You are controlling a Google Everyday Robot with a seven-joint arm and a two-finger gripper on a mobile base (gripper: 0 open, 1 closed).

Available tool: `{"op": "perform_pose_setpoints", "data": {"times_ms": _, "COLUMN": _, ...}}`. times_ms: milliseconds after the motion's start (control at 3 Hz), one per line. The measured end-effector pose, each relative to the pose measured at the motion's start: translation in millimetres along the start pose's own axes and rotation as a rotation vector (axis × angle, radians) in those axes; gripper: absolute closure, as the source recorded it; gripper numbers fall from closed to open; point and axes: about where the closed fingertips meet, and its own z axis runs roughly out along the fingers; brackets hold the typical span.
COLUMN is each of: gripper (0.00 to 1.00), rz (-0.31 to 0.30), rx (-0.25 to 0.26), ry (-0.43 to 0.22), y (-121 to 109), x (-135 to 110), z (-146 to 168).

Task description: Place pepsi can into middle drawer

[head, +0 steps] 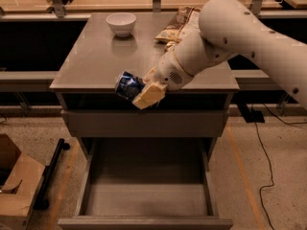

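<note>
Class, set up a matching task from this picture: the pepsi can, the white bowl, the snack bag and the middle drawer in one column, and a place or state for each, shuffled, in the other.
Things
1. pepsi can
2. white bowl
3. snack bag
4. middle drawer

Places or states
A. pulled open, below the can
B. back left of the cabinet top
C. held by the gripper, jaws shut on it, over the top's front edge
D. back of the top, partly behind the arm

Pairs: 1-C, 2-B, 3-D, 4-A
</note>
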Motion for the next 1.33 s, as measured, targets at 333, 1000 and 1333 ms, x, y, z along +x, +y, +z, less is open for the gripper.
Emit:
{"op": "perform_pose_setpoints", "data": {"times_ms": 333, "gripper": 1.0, "rz": 0.062, "rx": -0.072, "ry": 0.064, "y": 20, "x": 47, "z": 27}}
{"op": "perform_pose_setpoints", "data": {"times_ms": 1000, "gripper": 1.0, "rz": 0.252, "rx": -0.184, "ry": 0.134, "y": 82, "x": 180, "z": 128}}
{"op": "perform_pose_setpoints", "data": {"times_ms": 1333, "gripper": 1.0, "rz": 0.265, "rx": -0.174, "ry": 0.138, "y": 88, "x": 192, "z": 142}}
